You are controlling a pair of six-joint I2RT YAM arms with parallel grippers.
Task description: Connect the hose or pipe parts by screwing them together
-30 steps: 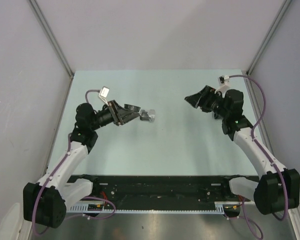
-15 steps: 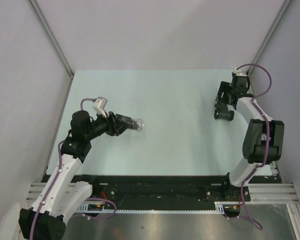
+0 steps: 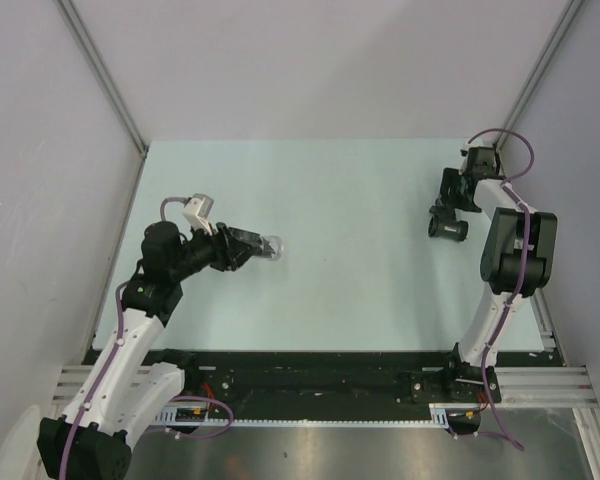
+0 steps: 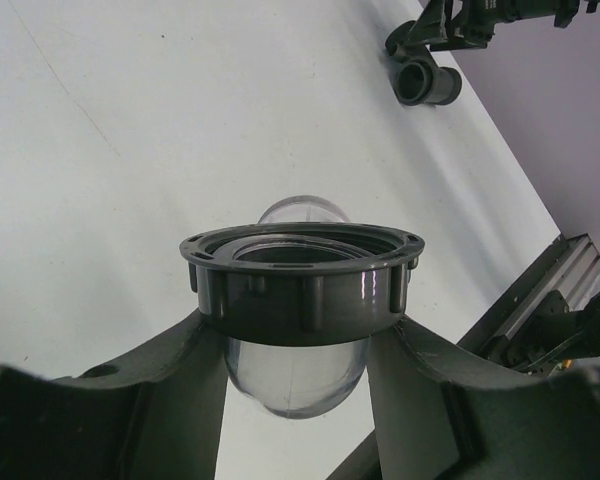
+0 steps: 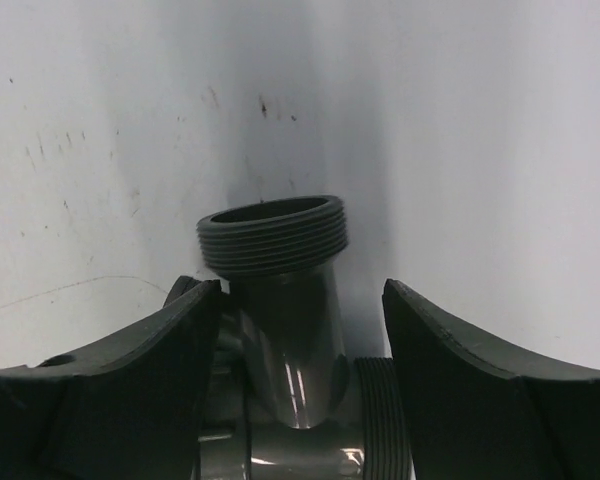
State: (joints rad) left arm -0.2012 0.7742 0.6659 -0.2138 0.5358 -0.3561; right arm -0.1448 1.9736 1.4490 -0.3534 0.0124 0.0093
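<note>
Left gripper [image 3: 254,246] pinches the short translucent light-grey cylindrical plastic connector [image 4: 295,375] by its body. The dark ribbed plastic ring nut [image 4: 302,285] sits as a collar just above the fingers. The part is held off the pale green table top [image 3: 360,290], left of centre.

Right gripper [image 5: 300,295]: fingers spread, one on each side of the dark grey T-shaped plastic pipe fitting [image 5: 275,240], which lies on the table at the far right. A gap shows on the right finger's side, so it is not clamped.

Step in hand, as I judge it: grasp the fitting. Close on the smooth stem below the threaded mouth, not on the threads, so the mouth is free for the nut. Seat it square, since a skewed hold would likely cross-thread at mating.

Room: the fitting sits near the grey right wall [image 3: 580,150] and the table's far right corner. Lift straight up first, then draw leftward. The stretch of table between the two arms gives open room for mating. The black rail [image 3: 320,372] bounds the near edge.
</note>
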